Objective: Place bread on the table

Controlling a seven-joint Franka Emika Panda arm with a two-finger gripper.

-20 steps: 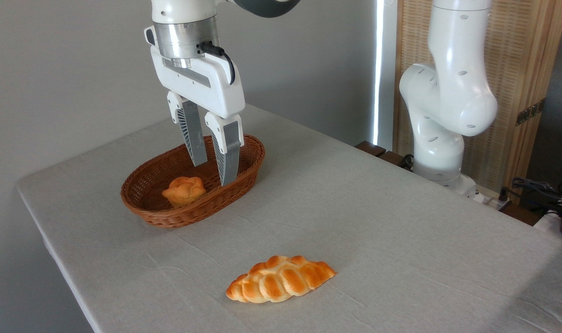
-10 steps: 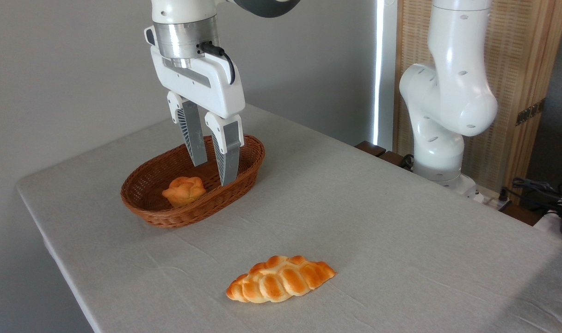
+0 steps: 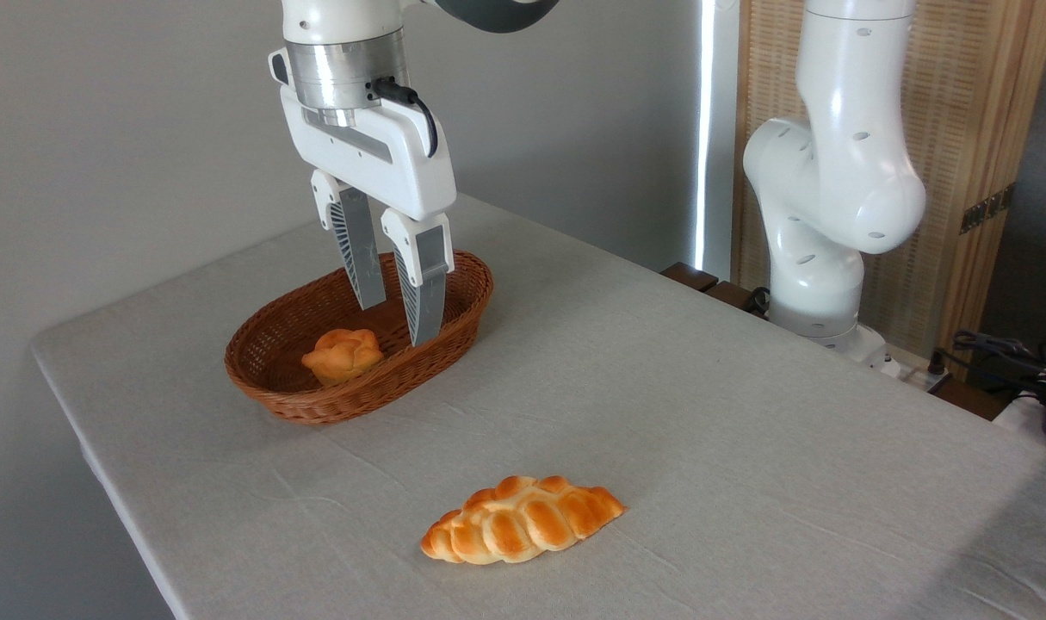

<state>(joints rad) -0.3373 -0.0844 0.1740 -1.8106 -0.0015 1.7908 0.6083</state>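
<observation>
While the gripper [image 3: 399,323] hung above the wicker basket [image 3: 419,357] just as it had a second earlier, almost nothing in the scene had changed: the arm kept its place, the fingers [image 3: 425,288] pointed down into the basket's right half, and nothing on the cloth had shifted. The jaws stood spread apart with a gap between them, and they pinched nothing. One bread [image 3: 343,355], a small round golden bun with a knotted top, lay inside the basket toward its near left part, just left of the fingertips and apart from them. One braided loaf [image 3: 523,531] lay on the table [image 3: 746,430] nearer the camera, well apart from the basket. The count came to one basket, one bun, one loaf and one robot arm, whose white base [image 3: 820,258] rose at the table's far right edge. At that same edge, to the right, some dark cables [image 3: 1005,357] were seen.
</observation>
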